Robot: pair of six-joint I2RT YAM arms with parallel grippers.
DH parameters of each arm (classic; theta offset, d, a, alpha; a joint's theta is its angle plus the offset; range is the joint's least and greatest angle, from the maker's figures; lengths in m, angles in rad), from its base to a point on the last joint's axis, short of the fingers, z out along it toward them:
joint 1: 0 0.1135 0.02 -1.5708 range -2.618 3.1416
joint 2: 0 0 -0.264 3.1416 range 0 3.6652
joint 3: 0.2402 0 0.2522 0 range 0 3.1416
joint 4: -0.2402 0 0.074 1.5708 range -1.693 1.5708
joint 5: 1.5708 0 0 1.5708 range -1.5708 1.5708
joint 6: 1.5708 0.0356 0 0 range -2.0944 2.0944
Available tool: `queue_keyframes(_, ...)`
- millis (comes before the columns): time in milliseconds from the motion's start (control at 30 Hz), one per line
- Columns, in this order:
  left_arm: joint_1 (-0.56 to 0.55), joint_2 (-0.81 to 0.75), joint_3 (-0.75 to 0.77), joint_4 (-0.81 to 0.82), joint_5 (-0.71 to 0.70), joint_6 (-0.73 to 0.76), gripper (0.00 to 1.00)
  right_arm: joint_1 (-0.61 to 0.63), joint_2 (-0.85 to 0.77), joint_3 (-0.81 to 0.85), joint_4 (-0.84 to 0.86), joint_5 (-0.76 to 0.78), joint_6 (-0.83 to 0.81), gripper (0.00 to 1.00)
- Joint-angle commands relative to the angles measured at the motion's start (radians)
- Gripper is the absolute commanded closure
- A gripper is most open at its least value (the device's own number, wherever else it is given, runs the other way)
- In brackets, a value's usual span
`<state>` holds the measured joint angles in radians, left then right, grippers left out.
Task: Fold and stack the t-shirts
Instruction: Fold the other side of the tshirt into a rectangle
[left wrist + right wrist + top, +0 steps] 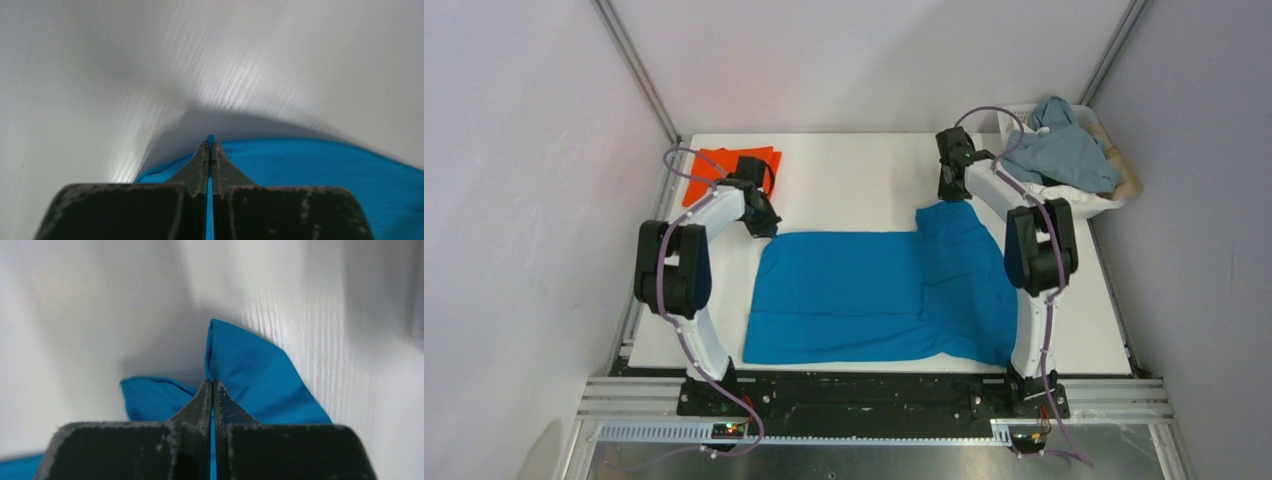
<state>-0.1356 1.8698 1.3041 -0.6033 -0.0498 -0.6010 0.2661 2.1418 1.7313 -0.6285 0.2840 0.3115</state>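
The bright blue t-shirt lies spread across the middle of the white table, partly folded. My left gripper is shut on its far left corner; the left wrist view shows blue cloth pinched between the closed jaws. My right gripper is shut on the far right edge; the right wrist view shows a peak of blue cloth rising above the closed jaws. The bright orange t-shirt lies folded at the far left corner, behind the left arm.
A white basket with grey-blue cloth stands at the far right, just beyond the right arm. Walls and metal frame posts close in the table on three sides.
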Motion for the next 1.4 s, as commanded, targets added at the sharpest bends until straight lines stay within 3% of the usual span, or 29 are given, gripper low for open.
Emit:
queue_keyframes(0,-0.025,-0.126,-0.055,0.004,-0.038,0.020,1.00,0.049,-0.253,-0.174,0.143,0.045,0.013,1.00)
queue_keyframes(333,-0.114,-0.270,-0.199,0.006,-0.110,0.001,1.00,0.180,-0.578,-0.498,0.083,0.237,0.101,1.00)
queue_keyframes(533,-0.141,-0.416,-0.321,0.005,-0.150,-0.020,1.00,0.286,-0.741,-0.634,-0.025,0.362,0.172,1.00)
queue_keyframes(733,-0.156,-0.515,-0.433,0.010,-0.187,-0.055,1.00,0.376,-0.874,-0.719,-0.243,0.449,0.319,1.00)
queue_keyframes(1067,-0.171,-0.669,-0.538,0.009,-0.210,-0.056,1.00,0.459,-1.013,-0.794,-0.439,0.425,0.451,1.00)
queue_keyframes(1367,-0.170,-0.673,-0.555,0.007,-0.234,-0.062,0.91,0.522,-1.044,-0.828,-0.476,0.342,0.490,1.00)
